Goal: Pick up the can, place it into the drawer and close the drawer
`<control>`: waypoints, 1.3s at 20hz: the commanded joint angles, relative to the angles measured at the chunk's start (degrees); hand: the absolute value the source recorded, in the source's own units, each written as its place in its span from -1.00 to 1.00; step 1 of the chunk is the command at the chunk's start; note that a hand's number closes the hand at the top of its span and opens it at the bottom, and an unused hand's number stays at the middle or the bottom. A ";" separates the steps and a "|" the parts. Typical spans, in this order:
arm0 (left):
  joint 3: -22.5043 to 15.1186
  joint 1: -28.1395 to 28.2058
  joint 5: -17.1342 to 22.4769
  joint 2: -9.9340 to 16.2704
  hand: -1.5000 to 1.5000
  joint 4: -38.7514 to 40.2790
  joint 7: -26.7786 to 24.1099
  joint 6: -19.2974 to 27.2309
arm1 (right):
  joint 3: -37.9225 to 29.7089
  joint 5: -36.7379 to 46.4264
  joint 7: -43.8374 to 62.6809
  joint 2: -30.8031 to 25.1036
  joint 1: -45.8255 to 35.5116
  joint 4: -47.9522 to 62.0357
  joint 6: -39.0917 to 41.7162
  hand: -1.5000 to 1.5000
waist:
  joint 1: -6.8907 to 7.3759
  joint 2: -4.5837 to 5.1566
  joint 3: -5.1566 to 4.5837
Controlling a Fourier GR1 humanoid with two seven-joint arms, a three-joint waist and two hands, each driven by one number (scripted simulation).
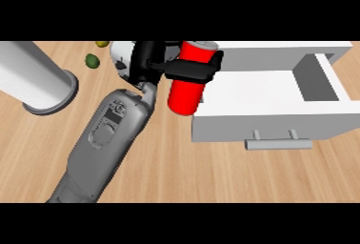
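My left hand [184, 69] is shut on the red can [184, 95], fingers wrapped round its upper half. The can has a silver top and hangs tilted, top towards the back, over the left wall of the open white drawer [253, 121]. Its lower end overlaps that wall's outer side near the front corner. The drawer is pulled out from the white cabinet [281, 51], and its inside shows bare. A grey bar handle [277, 142] sits on its front. The left forearm [105, 138] comes in from the lower left. My right hand does not show.
A large pale grey cylinder [38, 76] lies at the left. A green fruit [92, 60] and a yellowish one [103, 44] sit at the back left, beside a white object [121, 53] partly hidden by my hand. Bare wooden counter [211, 176] lies in front of the drawer.
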 commanded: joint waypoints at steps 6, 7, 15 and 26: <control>-3.07 -15.07 4.24 -0.03 1.00 9.69 4.62 6.81 | -4.64 -3.93 1.48 -2.76 -2.87 2.23 0.97 -1.00 | -0.10 -0.01 0.00; -0.63 -17.79 5.51 -0.03 1.00 15.83 0.49 6.40 | -3.62 -3.42 1.88 -2.84 -3.10 1.80 1.35 -1.00 | -0.51 0.18 0.00; -5.36 -26.97 12.88 -0.03 1.00 30.04 -4.52 9.51 | -0.54 0.25 0.64 -0.89 -3.57 2.62 0.87 -1.00 | -1.85 0.57 0.04; -7.88 -34.94 18.99 -0.03 1.00 42.86 -7.54 9.54 | 0.11 1.46 -1.66 -0.21 -3.16 4.18 1.42 -1.00 | -3.07 0.97 0.12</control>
